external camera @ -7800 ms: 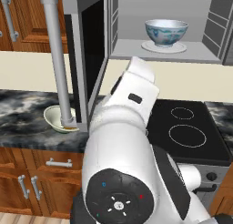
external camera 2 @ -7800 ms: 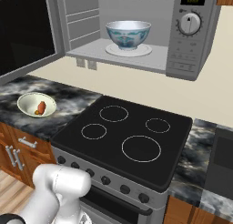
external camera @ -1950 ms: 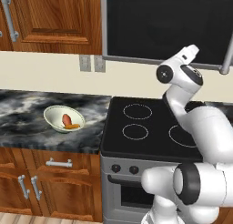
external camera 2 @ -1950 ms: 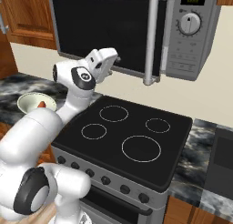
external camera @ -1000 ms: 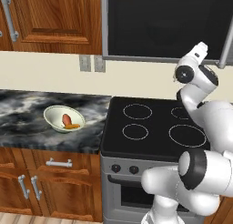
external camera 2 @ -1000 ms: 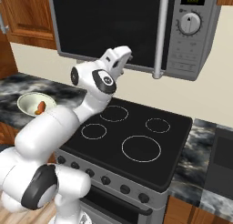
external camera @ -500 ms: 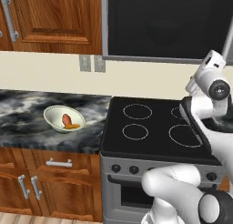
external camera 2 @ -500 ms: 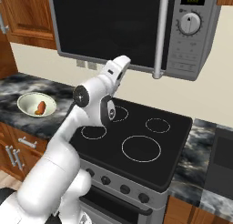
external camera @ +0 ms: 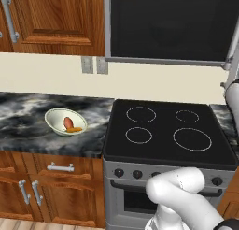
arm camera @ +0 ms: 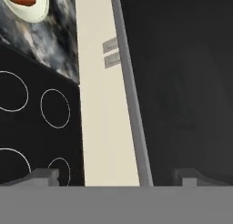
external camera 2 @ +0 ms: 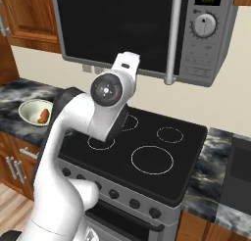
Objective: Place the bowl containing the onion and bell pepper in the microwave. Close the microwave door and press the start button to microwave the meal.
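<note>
Two fingertips [arm camera: 43, 175] spread wide; hand [arm camera: 116, 177] faces shut microwave door [arm camera: 182, 82].

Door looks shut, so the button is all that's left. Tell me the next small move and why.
Probably swing the hand right, toward the control panel beside the silver handle. The microwave door sits flush and closed. In the hand view the open fingers face the black glass near its frame edge, not the controls. I cannot tell which marking is the start button.
</note>
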Robot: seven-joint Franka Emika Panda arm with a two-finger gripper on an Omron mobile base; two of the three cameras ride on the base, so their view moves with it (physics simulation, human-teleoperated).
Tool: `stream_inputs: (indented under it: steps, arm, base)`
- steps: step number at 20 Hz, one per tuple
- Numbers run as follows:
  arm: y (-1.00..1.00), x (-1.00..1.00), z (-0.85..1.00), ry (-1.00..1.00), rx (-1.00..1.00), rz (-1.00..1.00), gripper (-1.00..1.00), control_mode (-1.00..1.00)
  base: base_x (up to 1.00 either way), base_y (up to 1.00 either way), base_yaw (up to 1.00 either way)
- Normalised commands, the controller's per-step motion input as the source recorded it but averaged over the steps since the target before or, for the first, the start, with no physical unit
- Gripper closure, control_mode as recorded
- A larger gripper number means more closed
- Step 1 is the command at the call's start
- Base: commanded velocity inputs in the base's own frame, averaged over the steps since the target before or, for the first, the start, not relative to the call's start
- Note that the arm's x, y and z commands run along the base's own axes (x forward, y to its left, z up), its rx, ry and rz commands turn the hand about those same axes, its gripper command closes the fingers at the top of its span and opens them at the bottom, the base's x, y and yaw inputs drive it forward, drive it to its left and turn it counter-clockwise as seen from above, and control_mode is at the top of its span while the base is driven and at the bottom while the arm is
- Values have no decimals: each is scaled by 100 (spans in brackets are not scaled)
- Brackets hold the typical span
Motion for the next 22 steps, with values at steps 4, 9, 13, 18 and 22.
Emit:
stream_inputs:
  steps: [4, 9, 13, 18, 22]
  arm:
    - [-46, -66, 0, 1, 1, 12, -100, -100]
    - [-41, -4, 0, -12, 9, 0, 100, -100]
    - [-34, 0, 0, -12, 10, 0, 100, -100]
    - [-61, 5, 0, -11, 16, -1, 100, -100]
    - [-66, 19, 0, -7, 18, -4, 100, -100]
  base:
    - [0, 0, 0]
    - [0, 0, 0]
    - [0, 0, 0]
    - [0, 0, 0]
    - [0, 0, 0]
